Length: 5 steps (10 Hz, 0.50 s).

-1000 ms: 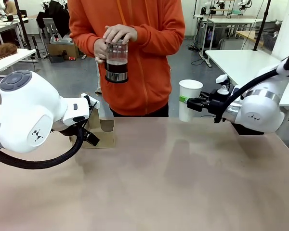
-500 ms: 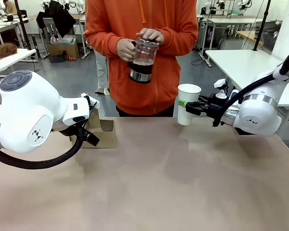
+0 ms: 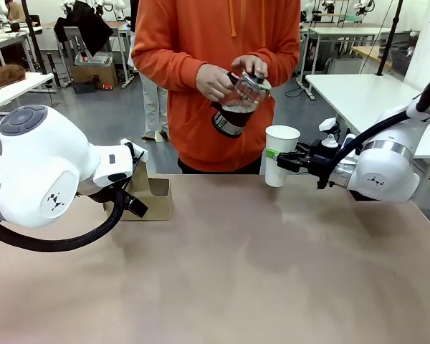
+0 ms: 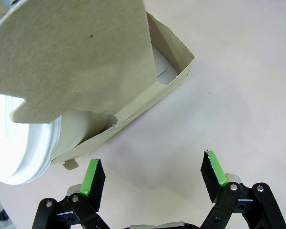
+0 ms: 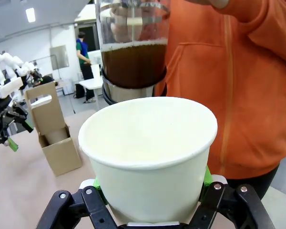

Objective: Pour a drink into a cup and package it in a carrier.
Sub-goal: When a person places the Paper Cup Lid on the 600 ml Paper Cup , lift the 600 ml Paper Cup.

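Across the table point(image 3: 222, 272) in the front view, the right gripper point(image 3: 279, 159) is pinching the upright paper cup point(image 3: 282, 143), and the tilted glass pot point(image 3: 242, 97) of coffee point(image 3: 228, 117) in the person's hand point(image 3: 213, 80) sits up and left of its rim. Left wrist: left gripper point(image 4: 152, 174) spread wide, empty, beside the cardboard carrier point(image 4: 133, 95). Right wrist: pot just behind the cup's mouth, not over it yet

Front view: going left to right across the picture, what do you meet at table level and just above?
left arm → carrier → glass pot → cup → right arm
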### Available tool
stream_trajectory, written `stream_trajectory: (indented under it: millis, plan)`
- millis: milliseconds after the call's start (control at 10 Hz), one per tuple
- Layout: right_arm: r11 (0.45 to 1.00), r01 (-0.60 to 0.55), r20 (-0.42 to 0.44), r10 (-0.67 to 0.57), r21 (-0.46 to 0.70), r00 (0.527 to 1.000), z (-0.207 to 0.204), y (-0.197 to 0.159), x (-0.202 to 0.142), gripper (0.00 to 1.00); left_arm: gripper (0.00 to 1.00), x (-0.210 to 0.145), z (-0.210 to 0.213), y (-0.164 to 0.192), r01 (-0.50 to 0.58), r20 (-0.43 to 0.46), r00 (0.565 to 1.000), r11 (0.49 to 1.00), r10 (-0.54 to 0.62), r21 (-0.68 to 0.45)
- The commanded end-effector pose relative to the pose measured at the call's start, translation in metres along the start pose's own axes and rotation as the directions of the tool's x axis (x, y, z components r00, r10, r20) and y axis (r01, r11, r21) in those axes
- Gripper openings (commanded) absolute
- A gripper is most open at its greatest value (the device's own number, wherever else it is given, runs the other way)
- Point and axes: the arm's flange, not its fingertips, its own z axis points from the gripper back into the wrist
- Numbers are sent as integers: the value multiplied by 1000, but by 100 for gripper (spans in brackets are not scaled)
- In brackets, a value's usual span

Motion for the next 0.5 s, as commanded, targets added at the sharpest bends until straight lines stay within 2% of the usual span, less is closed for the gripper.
stream_trajectory:
  millis: [0,400]
  plan:
    - [1000,0,-6,0,-8,1000,-2,1,0,80,100,0,0,0,0,1,1000,1000,0,-2]
    - [1000,0,-6,0,-8,1000,-2,1,0,80,100,0,0,0,0,1,1000,1000,0,-2]
